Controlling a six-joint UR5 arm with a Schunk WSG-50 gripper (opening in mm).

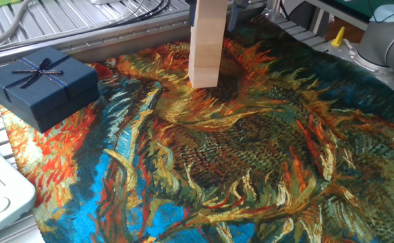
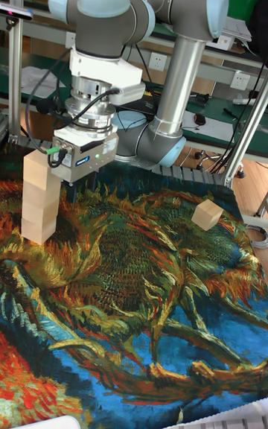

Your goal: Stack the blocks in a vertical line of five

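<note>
The stack of blocks (image 2: 39, 198) stands near the cloth's (image 2: 134, 302) far edge — a loose block (image 2: 207, 214) well apart — while the gripper (image 2: 74, 179) sits just beside the stack, its grip impossible to tell

A stack of blocks (image 2: 39, 198) is standing upright on the painted cloth, near its far edge. In the tall fixed view it is showing four pale, plain wooden cubes, one on top of another, their faces lining up fairly squarely. In the fixed view the stack (image 1: 206, 47) is running out of the top of the picture. A fifth block (image 2: 207, 214) is lying apart on the cloth, well to the side, turned at an angle.
</note>
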